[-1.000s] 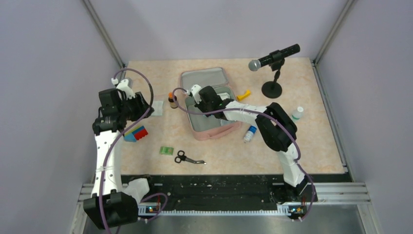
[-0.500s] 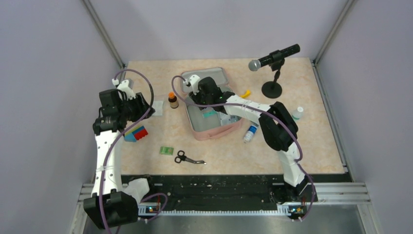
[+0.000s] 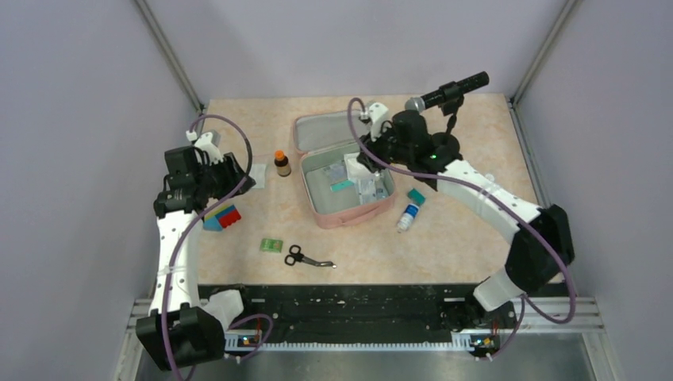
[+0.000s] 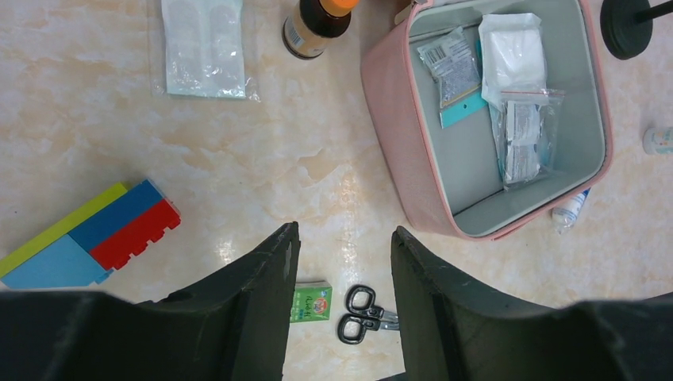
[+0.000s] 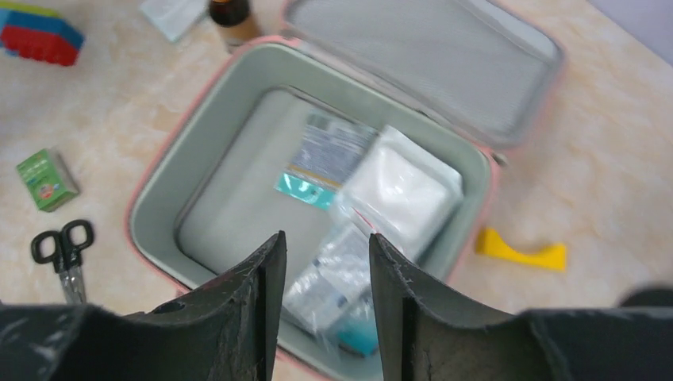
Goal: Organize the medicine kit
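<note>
Beige marbled counter (image 3: 381,254) fills the middle of the overhead view, and plain grey walls stand around it. The medicine kit (image 3: 349,214), a pink zip case, lies open near the centre of the frame. Its lid (image 3: 325,127) is folded back toward the top of the picture. Three things lie in the grey-green tray, crowded to one side: a sachet with a teal strip (image 4: 454,75), a white gauze pack (image 4: 512,48) and a clear bag of dressings (image 4: 524,135).

The right pincer (image 5: 325,238) hangs above the open kit, over these packets. Its fingers are spread and nothing is between them. The left pincer (image 4: 343,232) is high over the counter in the left part of the overhead view, well apart from the kit. Its fingers are spread too, and it carries nothing.

A brown bottle with orange cap (image 3: 281,163) stands just beside the kit's left side, and a flat clear sachet (image 4: 203,48) lies near it. Coloured building blocks (image 3: 222,217) lie lower left. A small green box (image 3: 272,245) and black scissors (image 3: 305,257) lie near the bottom edge of the counter. At the lower right of the kit a white bottle with blue label (image 3: 408,216) lies on its side, with a small teal packet (image 3: 416,194) just above it. A yellow plastic piece (image 5: 520,250) lies near the kit's far side. A microphone (image 3: 448,94) on a stand is at the upper right.
</note>
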